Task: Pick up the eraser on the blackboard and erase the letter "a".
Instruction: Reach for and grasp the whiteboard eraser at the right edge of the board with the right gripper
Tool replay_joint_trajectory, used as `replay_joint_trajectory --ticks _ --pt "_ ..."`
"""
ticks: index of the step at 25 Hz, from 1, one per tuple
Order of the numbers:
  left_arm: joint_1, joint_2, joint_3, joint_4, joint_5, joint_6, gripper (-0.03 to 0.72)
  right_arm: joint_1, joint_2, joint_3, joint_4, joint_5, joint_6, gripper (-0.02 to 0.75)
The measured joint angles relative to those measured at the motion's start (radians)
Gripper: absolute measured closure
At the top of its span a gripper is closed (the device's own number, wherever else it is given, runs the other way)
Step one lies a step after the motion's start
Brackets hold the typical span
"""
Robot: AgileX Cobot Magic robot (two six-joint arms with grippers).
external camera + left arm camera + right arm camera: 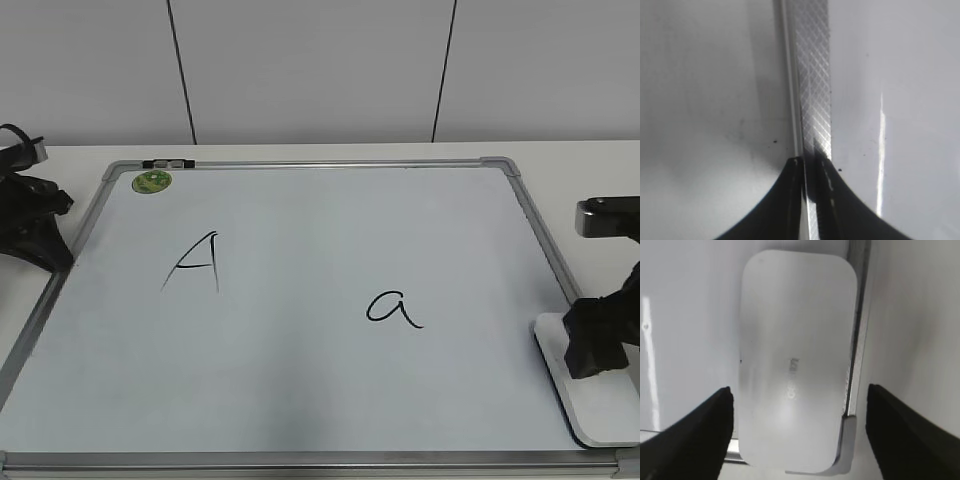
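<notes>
The blackboard (300, 380) lies flat on the table. The letter "a" (393, 308) is right of the board's middle. The eraser (600, 412), flat and white, lies over the board's near right corner; in the right wrist view (797, 340) it covers the frame there. My right gripper (597, 345) hangs just above the eraser, and its jaws (798, 390) are open and straddle the eraser's sides without touching it. My left gripper (45, 240) rests off the board's left edge; its jaws (810, 162) are shut over the frame strip (812, 90).
An uppercase "A" (195, 262) is on the board's left half. A green round sticker (152, 181) and a small dark clip (168, 163) are at the far left corner. The frame corner (847, 440) shows under the eraser. A panelled wall stands behind the table.
</notes>
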State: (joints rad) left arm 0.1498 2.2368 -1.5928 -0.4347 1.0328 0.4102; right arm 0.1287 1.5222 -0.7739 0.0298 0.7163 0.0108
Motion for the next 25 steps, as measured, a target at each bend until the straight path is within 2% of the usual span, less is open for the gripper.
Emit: replay_joint_trajectory --ticks 6,25 --pt "0.000 0.000 0.000 0.000 0.000 -0.002 0.653 0.000 0.047 -0.019 0.002 -0.017 0.001 0.097" --pt "0.000 0.000 0.000 0.000 0.000 -0.002 0.653 0.000 0.170 -0.025 0.044 -0.048 0.001 0.114"
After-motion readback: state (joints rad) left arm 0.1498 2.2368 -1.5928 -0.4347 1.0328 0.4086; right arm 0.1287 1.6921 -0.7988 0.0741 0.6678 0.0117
